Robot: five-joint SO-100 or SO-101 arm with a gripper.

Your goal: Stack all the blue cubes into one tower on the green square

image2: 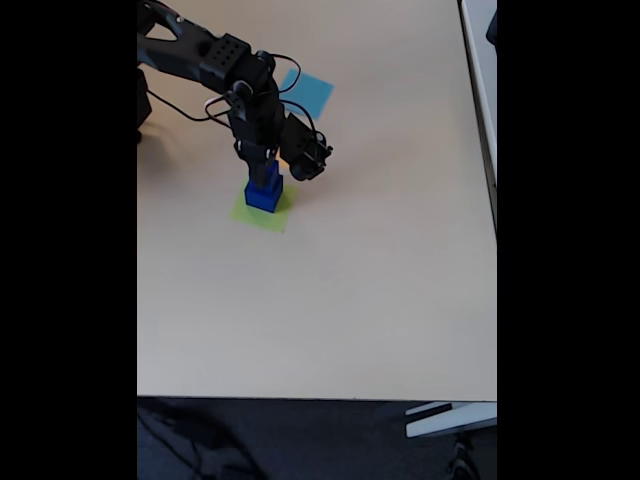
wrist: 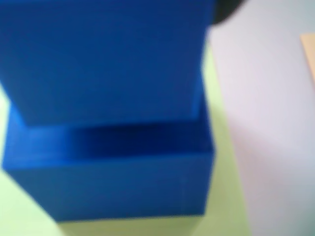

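**2 blue cubes stacked on the green square, tool directly above**

In the wrist view a smaller blue cube (wrist: 103,59) sits on a larger blue cube (wrist: 110,182), leaving a step of the lower cube's top face exposed along the near side. The green square (wrist: 221,196) shows around the lower cube's base, so the stack stands on it. In the fixed view the same stack (image2: 264,190) rises from the green square (image2: 262,213), directly below the tool (image2: 266,165), whose fingers reach down to the upper cube.

Whether the tool is gripping that cube or has let go cannot be told: the wrist view is blurred and the fixed view is too small to show the finger gap.

The relation that matters is vertical: the stack lies straight beneath the tool, its axis upright, so any withdrawal is best made straight up to avoid nudging the upper cube sideways.

Beyond the tool, a light blue paper square (image2: 306,90) lies on the table (image2: 380,300). An orange-yellow edge (wrist: 309,54) shows at the right of the wrist view.
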